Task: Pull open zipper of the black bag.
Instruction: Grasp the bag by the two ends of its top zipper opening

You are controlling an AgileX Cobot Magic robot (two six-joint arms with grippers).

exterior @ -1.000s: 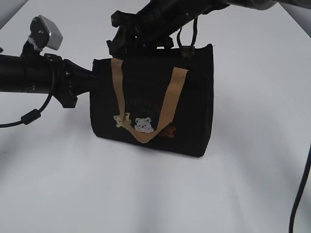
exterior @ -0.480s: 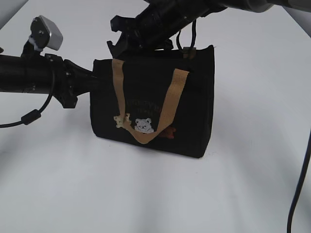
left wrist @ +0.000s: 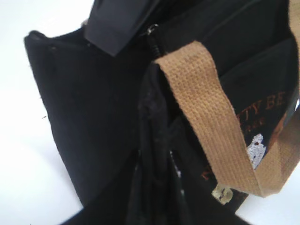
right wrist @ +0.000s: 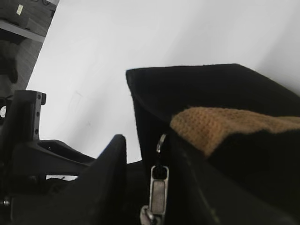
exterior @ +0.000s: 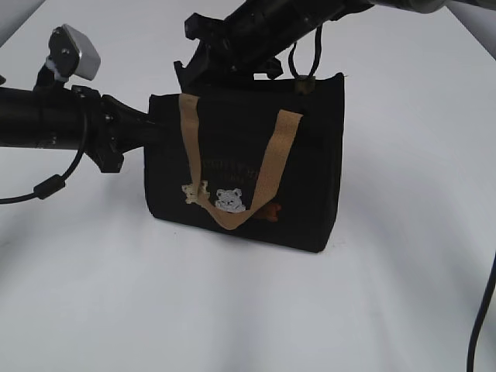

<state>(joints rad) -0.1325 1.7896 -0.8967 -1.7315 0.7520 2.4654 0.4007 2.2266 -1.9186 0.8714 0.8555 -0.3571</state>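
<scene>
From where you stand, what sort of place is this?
Probably a robot test bench or lab: a bare white tabletop, two black robot arms with trailing cables, and one staged black bag; dark shelving stands behind.

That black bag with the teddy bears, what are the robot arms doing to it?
Two robot arms are working on the black bag, which stands on a white table. The left gripper pinches the bag's end to hold it steady. The right gripper has reached over the top, down by the zipper. Its metal pull sits between the open fingers, not clearly pinched. You cannot see from here how far the zipper is open.
</scene>
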